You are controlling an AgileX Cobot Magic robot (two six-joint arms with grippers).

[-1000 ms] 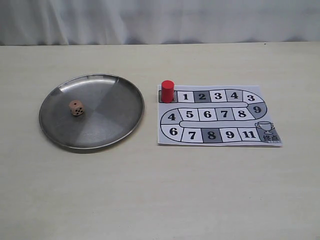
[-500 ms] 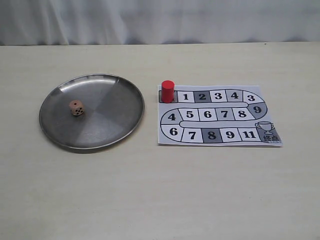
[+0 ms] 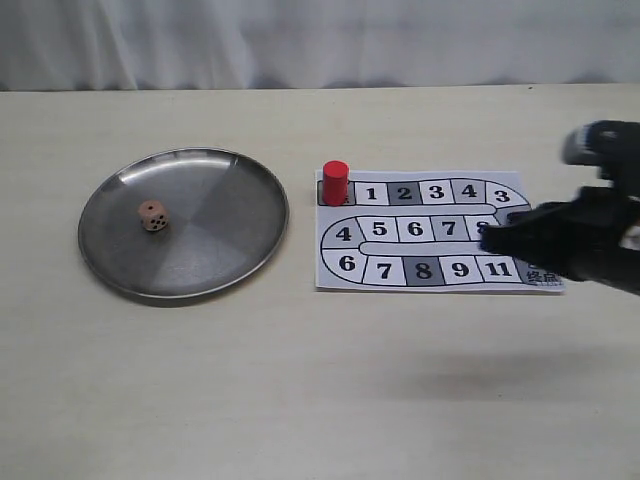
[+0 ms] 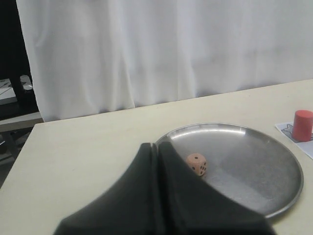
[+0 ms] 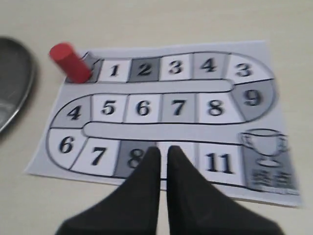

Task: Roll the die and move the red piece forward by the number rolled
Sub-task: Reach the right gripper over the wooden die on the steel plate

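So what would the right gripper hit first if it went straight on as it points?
Probably the game board, around its dark square 8 just ahead of the right gripper; the red piece sits off that line. Height is unclear.

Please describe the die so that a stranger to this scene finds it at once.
On the table's left in the exterior view sits a round metal plate, beside the paper board. In the plate, left of its centre, lies the die: a small tan cube with dark pips, unlike the red cylinder on the board.
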